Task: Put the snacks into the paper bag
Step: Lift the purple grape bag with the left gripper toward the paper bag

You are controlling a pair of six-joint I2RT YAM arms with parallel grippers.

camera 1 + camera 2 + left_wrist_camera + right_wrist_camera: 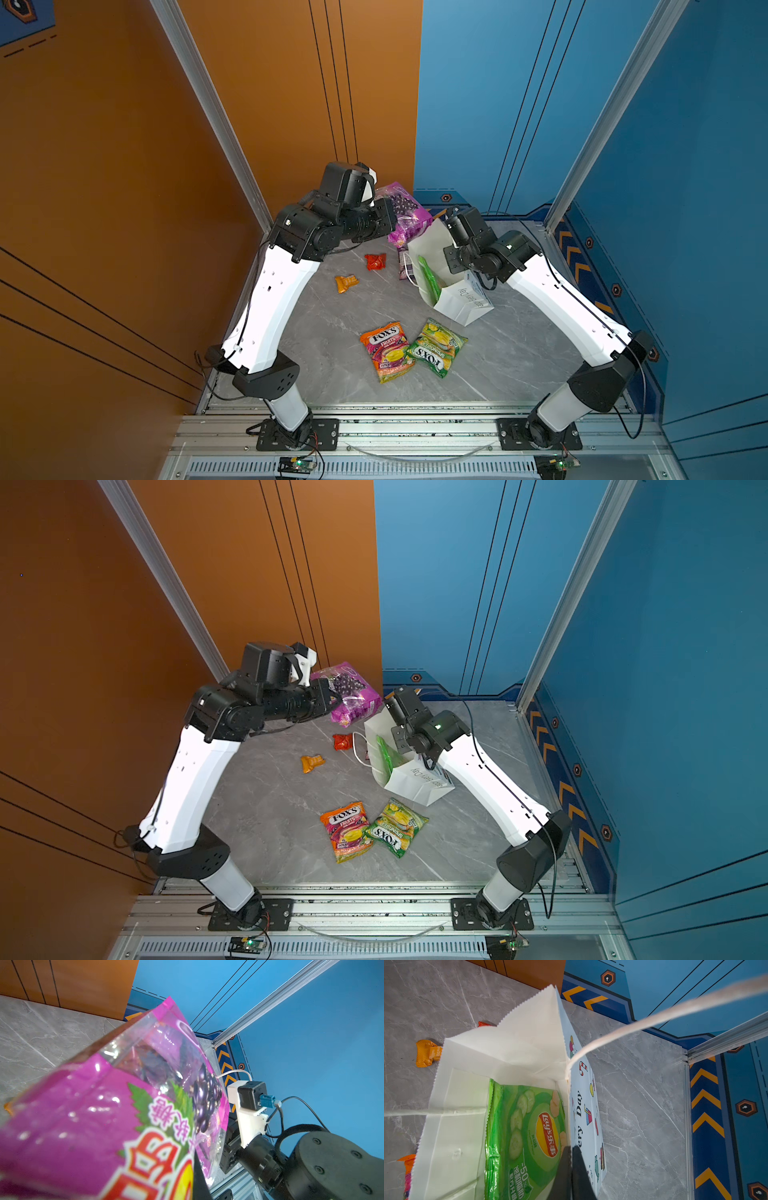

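Purple packet (409, 216) between left jaws, near paper bag (461, 305) rim

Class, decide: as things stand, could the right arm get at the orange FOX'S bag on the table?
Probably not yet: the right gripper has its jaws shut on the paper bag. The orange FOX'S bag itself lies uncovered, so letting go would free the way.

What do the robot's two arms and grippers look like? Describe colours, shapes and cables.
The left arm and right arm match: smooth white shell links between chunky black joint housings, each on a black base plate bolted to an aluminium rail. Thin black cables trail along both. Each wrist carries a white camera bracket. The gripper fingers are dark and tapered.
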